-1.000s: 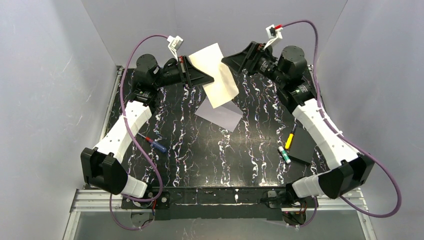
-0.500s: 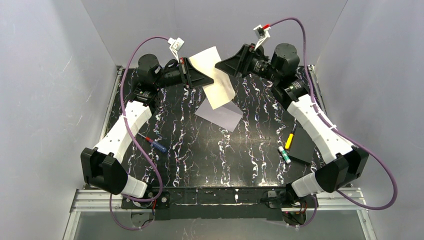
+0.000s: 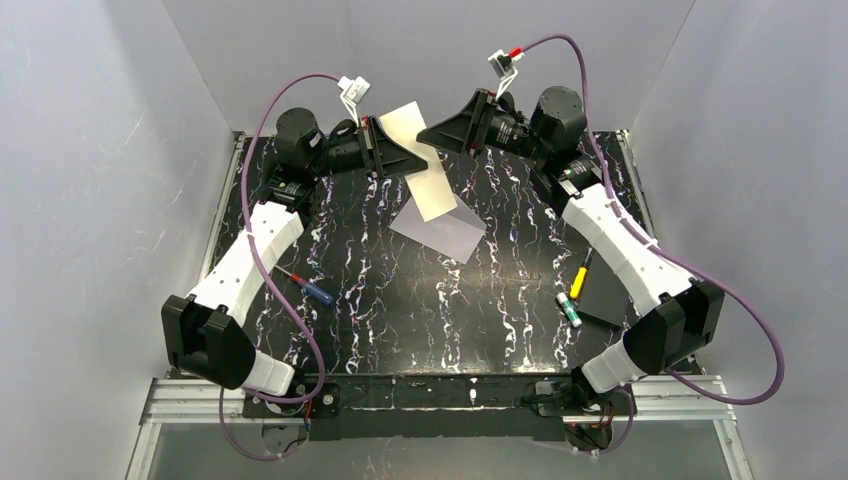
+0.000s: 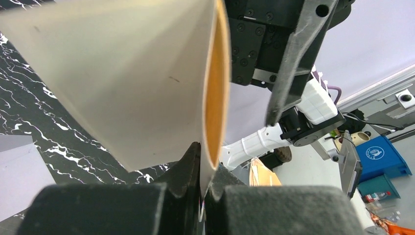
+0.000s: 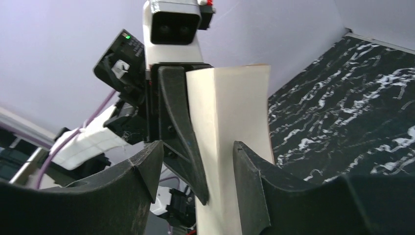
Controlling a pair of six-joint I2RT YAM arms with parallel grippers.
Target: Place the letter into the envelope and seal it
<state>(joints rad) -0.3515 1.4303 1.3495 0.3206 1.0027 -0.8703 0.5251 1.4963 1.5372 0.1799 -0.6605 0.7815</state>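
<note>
1. We see the cream-tan rectangular paper letter [image 3: 428, 172] held up off the black, white-veined worktop [image 3: 400, 320], at the far middle. In the top view its long axis runs from far left to near right, and its lower end hangs over the envelope's far corner.
2. The pale lavender-grey flat paper envelope [image 3: 445, 232] lies flat on the worktop. Its long axis also slants from far left to near right. We cannot tell whether the letter touches it.
3. The left fingers [image 4: 182, 171] are pinched together on one edge of the letter [image 4: 122, 83]. From that grip the sheet bows into a curl and shows a warmer orange-tan inner face.
4. The right fingers [image 5: 147, 169] stand wide apart. In the right wrist view the letter [image 5: 230, 142] shows upright between them. We cannot tell whether either finger touches the paper.
5. In the top view the left fingers [image 3: 400, 152] and right fingers [image 3: 445, 128] meet the sheet from opposite sides.
6. No border pattern can be made out on the letter. Its top is cut off in the left wrist view, and only one corner of the envelope [image 4: 14, 181] shows there. We cannot make out the envelope's flap.
7. Well apart from the paper lie a small blue-handled screwdriver [image 3: 310, 288] on the left and, on the right, a yellow-handled screwdriver [image 3: 579, 280], a green-and-white cylinder [image 3: 569, 310] and a flat black rectangle [image 3: 607, 292].
</note>
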